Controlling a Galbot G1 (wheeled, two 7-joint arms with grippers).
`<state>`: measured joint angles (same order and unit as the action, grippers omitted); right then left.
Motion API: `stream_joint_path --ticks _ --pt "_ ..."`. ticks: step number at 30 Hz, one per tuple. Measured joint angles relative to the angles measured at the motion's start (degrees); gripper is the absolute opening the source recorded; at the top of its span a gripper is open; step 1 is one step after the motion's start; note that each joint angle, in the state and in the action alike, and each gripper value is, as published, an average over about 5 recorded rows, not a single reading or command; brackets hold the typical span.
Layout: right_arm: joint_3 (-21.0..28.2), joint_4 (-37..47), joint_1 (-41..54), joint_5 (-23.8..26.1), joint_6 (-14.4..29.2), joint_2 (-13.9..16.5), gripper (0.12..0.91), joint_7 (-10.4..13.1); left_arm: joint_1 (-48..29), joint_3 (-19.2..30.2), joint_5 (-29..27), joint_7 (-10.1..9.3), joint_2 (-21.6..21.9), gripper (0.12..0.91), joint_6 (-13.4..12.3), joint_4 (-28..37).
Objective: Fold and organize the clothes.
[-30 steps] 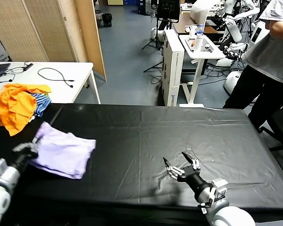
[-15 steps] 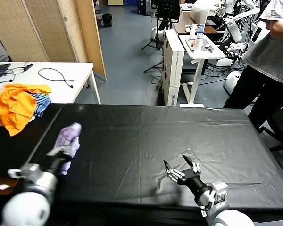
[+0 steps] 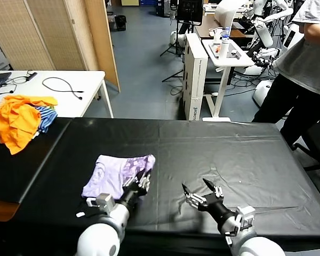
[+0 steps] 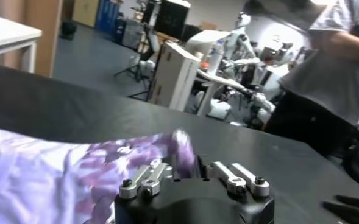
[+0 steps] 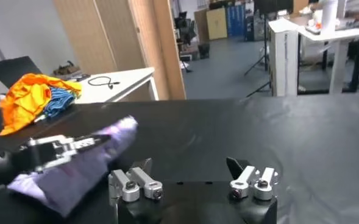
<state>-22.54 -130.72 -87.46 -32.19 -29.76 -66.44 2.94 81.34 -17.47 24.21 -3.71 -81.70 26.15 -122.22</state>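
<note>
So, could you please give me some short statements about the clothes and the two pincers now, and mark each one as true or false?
1. The lavender T-shirt lies on the black table. True.
2. The left pincer is at the T-shirt's edge nearest the robot. True.
3. The right pincer holds a corner of the T-shirt. False: it is open and empty, over bare table, apart from the shirt.
4. The orange garment lies on top of the T-shirt. False: it sits apart at the far left, with the striped garment.
5. The T-shirt's darker purple print faces up on the part toward the right pincer. True.
</note>
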Motion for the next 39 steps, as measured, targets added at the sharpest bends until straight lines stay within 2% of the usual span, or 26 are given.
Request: stream_joint_path --ticks 5,8,13,21,23,27,29,37,39 --pt "1.9 1.6 3.8 -8.0 -3.9 0.9 0.907 2.5 -0.4 -0.4 2.2 1.82 0.9 0.786 -0.4 -0.8" --pt "3.7 3.2 6.7 -12.9 -5.7 0.9 0.907 4.2 -1.5 -2.3 3.5 2.05 2.0 0.885 -0.9 -1.3" --pt "7.1 7.3 11.5 -18.7 -7.4 0.2 0.907 5.0 -2.5 -6.9 4.3 1.71 5.3 0.906 -2.0 -1.9" --pt "11.5 14.4 16.7 -18.2 -6.5 -1.3 0.906 3.5 -0.9 -11.9 5.8 1.65 7.2 0.907 -2.4 -2.7" --pt "12.4 15.8 17.6 -18.0 -6.4 -1.8 0.882 3.2 -0.6 -12.6 5.8 1.62 7.3 0.907 -2.4 -2.8" --pt "14.1 18.2 19.3 -16.9 -6.2 -2.8 0.766 2.2 0.1 -13.6 5.5 1.59 7.1 0.907 -2.4 -3.1" --pt "14.8 19.2 20.0 -16.3 -6.0 -3.3 0.677 1.8 0.5 -13.9 5.3 1.57 6.9 0.907 -2.4 -3.1" --pt "15.7 20.7 20.7 -14.7 -5.7 -4.1 0.211 1.1 2.0 -15.3 4.2 1.50 6.3 0.907 -2.7 -3.2" --pt "15.2 20.6 20.7 -13.9 -6.2 -3.7 0.160 1.1 2.2 -15.7 4.2 1.45 6.2 0.907 -2.8 -3.2"
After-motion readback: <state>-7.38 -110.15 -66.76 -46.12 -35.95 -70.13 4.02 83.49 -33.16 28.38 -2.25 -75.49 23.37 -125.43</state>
